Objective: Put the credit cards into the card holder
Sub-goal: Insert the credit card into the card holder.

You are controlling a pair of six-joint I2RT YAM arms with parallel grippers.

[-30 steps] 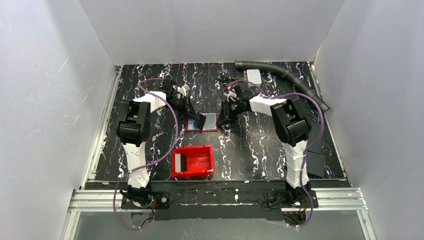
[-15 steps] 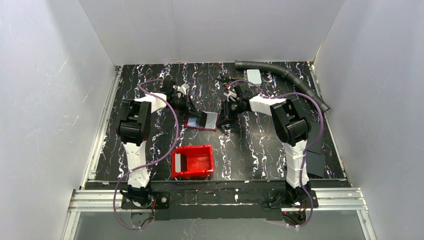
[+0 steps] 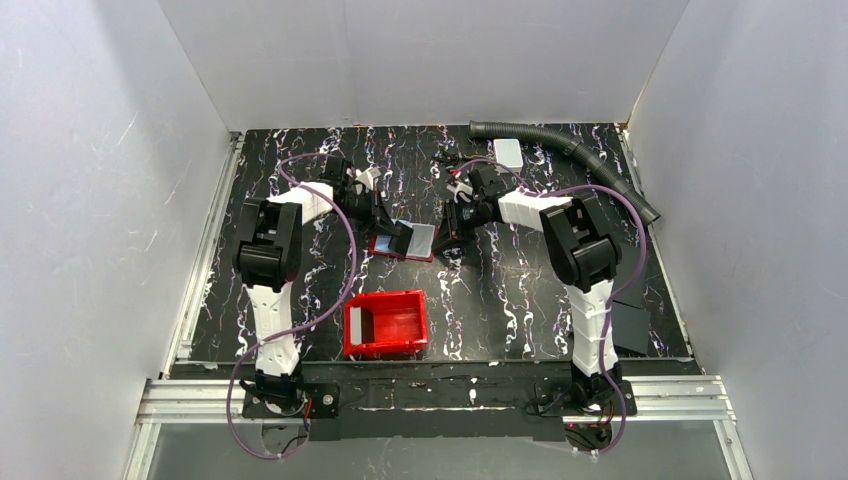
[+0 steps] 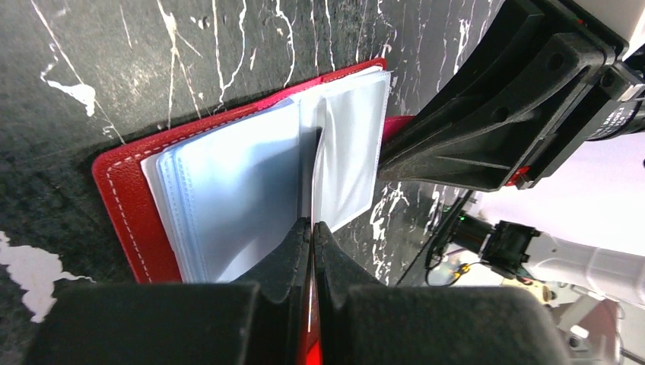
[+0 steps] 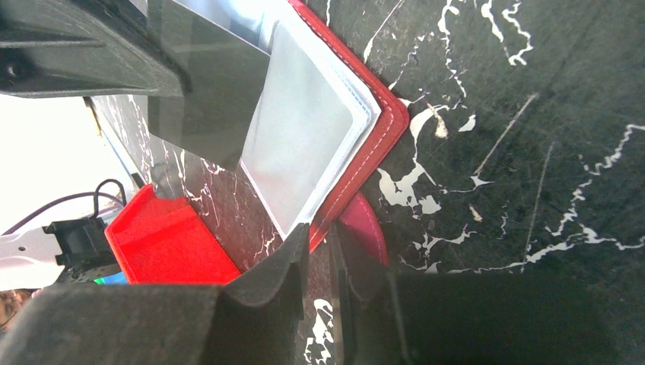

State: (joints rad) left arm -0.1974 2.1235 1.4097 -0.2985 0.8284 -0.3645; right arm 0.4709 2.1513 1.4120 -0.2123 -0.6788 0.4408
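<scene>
Jaws first: the left jaws are pressed tight together. In the left wrist view a thin card is caught between them, so they're holding it over the card holder [image 4: 122, 199], about where its spine runs. The right jaws are nearly closed too, with just a narrow slit. The red stitched cover edge runs straight into that slit in the right wrist view, so that side of the holder's pinched. The rounded snap tab [image 5: 366, 228] pokes out just beside one right finger.

The card holder lies opened up on the worktop [image 3: 500, 290], roughly mid-width and a bit closer to the far edge than the near one, between the two arms. Its clear plastic sleeves [image 4: 236, 171] lie on both halves of the cover, with the card in the left jaws standing up near the spine. Can't tell whether anything's tucked inside them, they just look pale blue-white.

Other stuff: a red bin [image 3: 386, 349] sits toward the near edge, in front of the holder and apart from it. A white block [image 3: 508, 152] is up at the far edge, just beside a dark ribbed hose [image 3: 560, 138] that curves off toward the right edge. A couple of black flat sheets [image 3: 630, 328] lie by the right edge, toward the near corner.
</scene>
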